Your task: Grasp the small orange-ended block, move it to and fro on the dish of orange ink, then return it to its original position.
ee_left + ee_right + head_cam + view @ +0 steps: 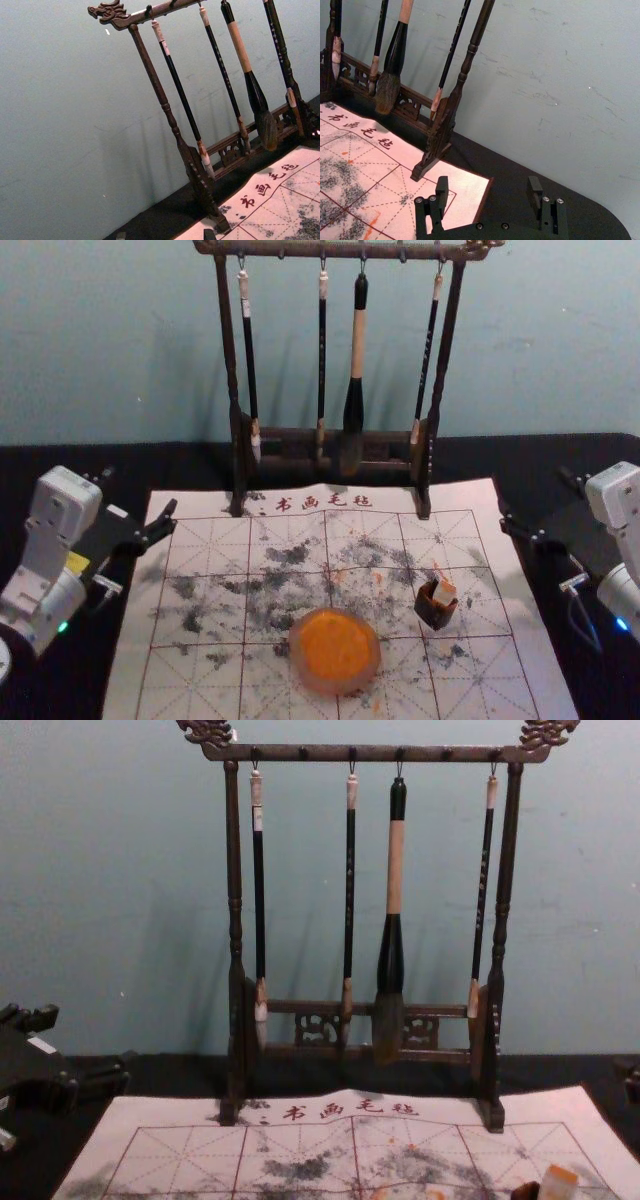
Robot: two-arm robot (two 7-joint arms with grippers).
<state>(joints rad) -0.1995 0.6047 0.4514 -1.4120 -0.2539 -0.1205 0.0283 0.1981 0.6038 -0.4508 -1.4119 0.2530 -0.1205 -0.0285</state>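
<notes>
When the scene was viewed from the head camera, with the dish of orange ink point(338, 685) taken as the clock's centre, the small orange-ended block point(445, 592) was seen near it at two o'clock. The block was tilted, its orange end turned upward in the chest view, and was propped at a small dark holder point(432, 614); how deeply it was seated could not be told. Both dish and holder were supported by the stained, grid-lined mat point(200, 690). The left gripper point(140, 492) was held at about ten o'clock, by the mat's far corner, its jaws parted wide. The right gripper point(536, 495) was held at about two o'clock, well beyond the block, and its jaws were likewise spread wide, with nothing between them. At twelve o'clock, four brushes point(357, 340) were hung from a carved rack point(340, 251).
</notes>
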